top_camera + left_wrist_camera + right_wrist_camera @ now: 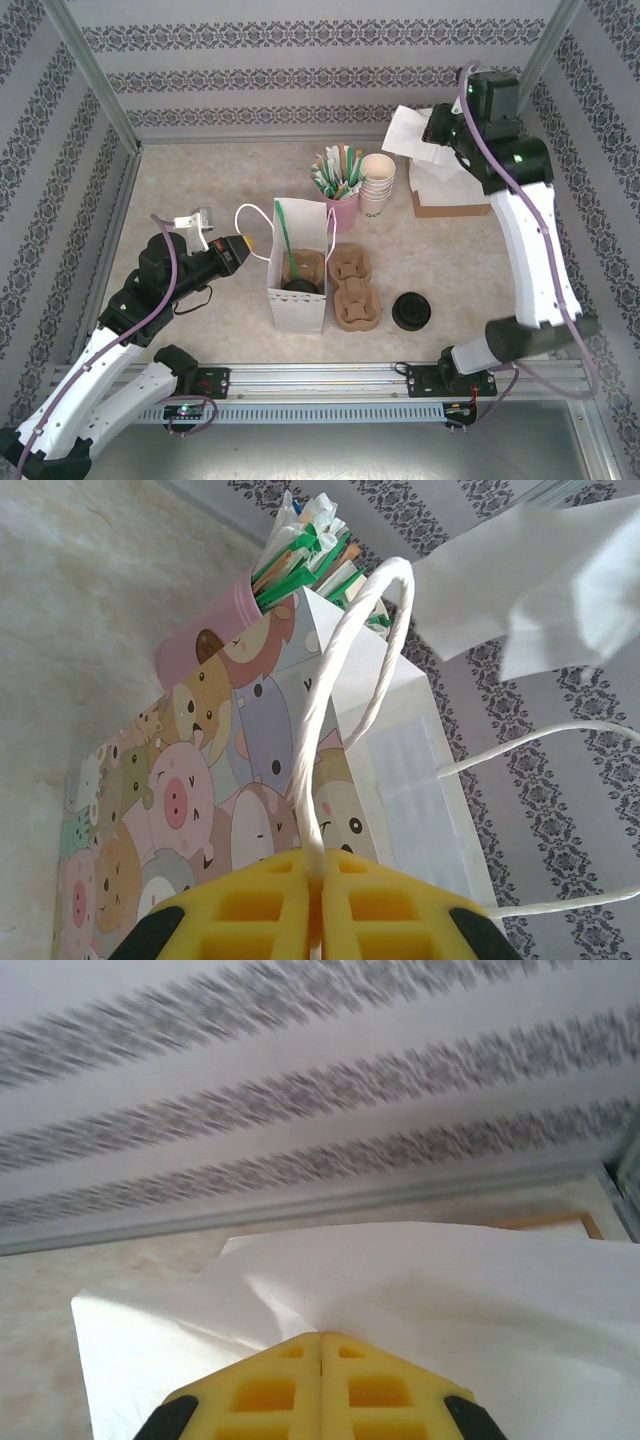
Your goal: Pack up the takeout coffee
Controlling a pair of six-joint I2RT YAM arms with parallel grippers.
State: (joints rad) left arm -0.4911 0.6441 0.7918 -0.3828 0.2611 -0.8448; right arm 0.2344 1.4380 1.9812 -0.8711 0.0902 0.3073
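Pinched together at the bottom of the left wrist view, the left gripper [317,878] is clamped on the white cord handle [338,670] of the paper bag [190,800], pulling that loop out to the bag's left. The bag stands upright and open in the middle of the table [190,180], its printed side facing the left arm. Inside it sits a cardboard carrier [308,266] with a dark cup [299,287] and a green straw [282,235] that leans against the bag's left edge.

Just beside the bag's right side lies a spare carrier [355,292], and a black lid [411,311] lies a little farther right. A pink cup [341,205] full of straws stands just behind the bag's far right corner, with a stack of paper cups [378,185] next to it.

Bare tabletop lies open left of the bag up to the left frame, and right of the lid.

Over the far right corner, the right gripper [320,1355] is closed on a white napkin [420,1280], held above the box [450,205] near the back wall [300,60].
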